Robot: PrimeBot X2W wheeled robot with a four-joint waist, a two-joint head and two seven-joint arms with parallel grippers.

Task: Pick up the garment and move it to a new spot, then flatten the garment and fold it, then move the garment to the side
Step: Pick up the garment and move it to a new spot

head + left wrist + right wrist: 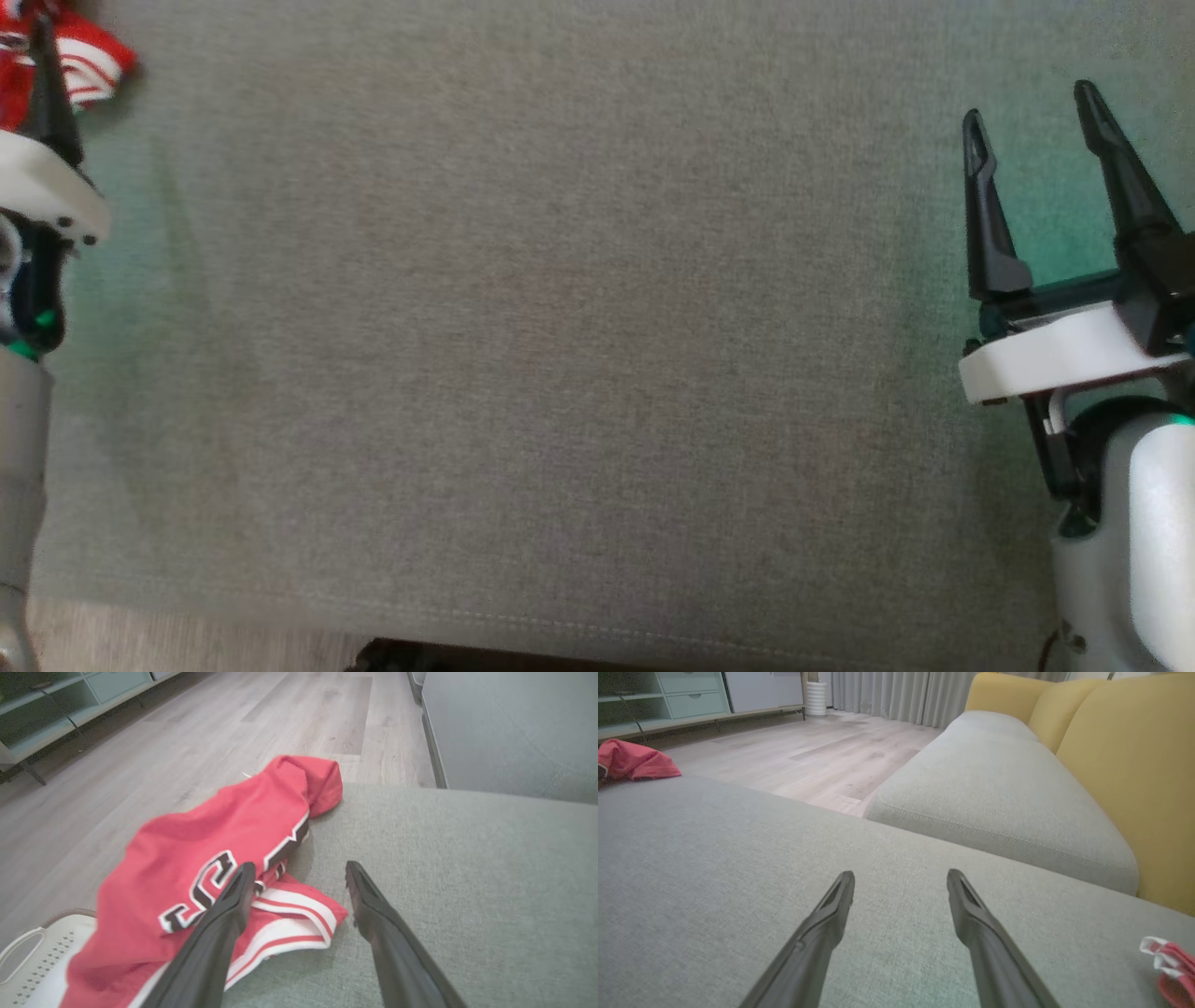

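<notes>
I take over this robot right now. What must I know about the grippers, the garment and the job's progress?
Left gripper: open, empty, one finger over the red garment.
Right gripper: open, empty, above the bare grey cushion.
Garment: crumpled at the cushion's edge, part draped over it above a white basket.
Done: no step visibly finished.
Left: pick up, move, flatten, fold, set aside.

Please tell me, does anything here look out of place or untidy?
Yes. The red garment lies crumpled at the edge of the grey cushion, with part of it hanging over the side above a white basket. It is bunched, not flat. Nothing looks spilled or damaged.
</notes>
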